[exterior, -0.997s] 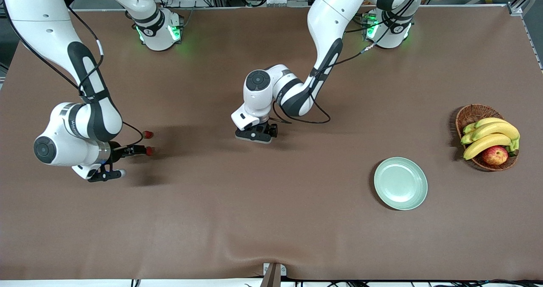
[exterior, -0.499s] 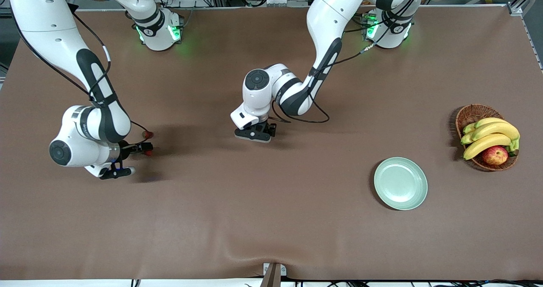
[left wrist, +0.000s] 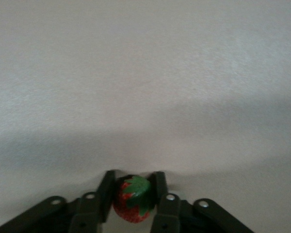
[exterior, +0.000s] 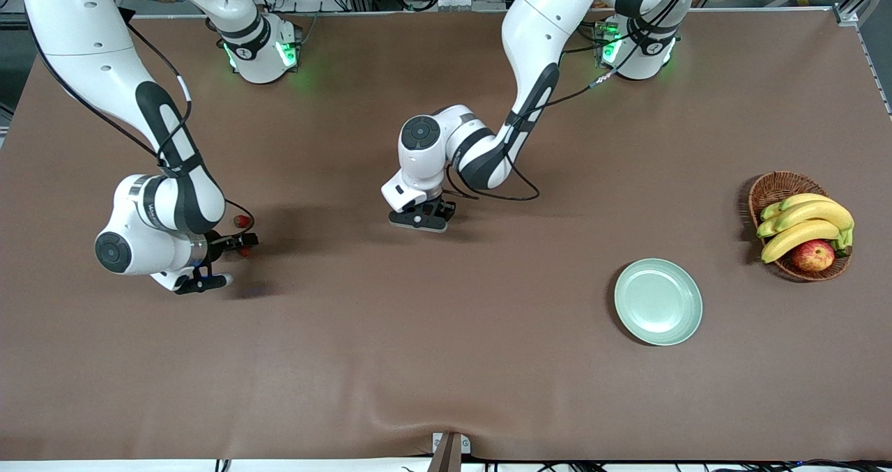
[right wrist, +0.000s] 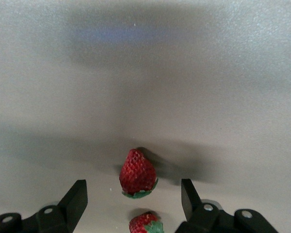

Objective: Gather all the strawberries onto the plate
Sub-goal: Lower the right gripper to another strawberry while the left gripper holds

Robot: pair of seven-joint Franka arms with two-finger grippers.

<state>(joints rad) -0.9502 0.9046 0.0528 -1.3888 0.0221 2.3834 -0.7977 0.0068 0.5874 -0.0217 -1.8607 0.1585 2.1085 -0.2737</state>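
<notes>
a high front camera looks down across the whole brown counter (exterior: 446, 360) toward both robot bases; each wrist camera looks closely down at that counter.

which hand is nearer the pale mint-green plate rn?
Left. The left hand, shut on a strawberry, is mid-table, nearer the round pale mint-green plate. The right hand stands open around another strawberry at the right arm's end.

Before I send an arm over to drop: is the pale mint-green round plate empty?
Empty. The front view shows the pale mint-green round plate with bare glossy surface, no small red strawberries in it.
</notes>
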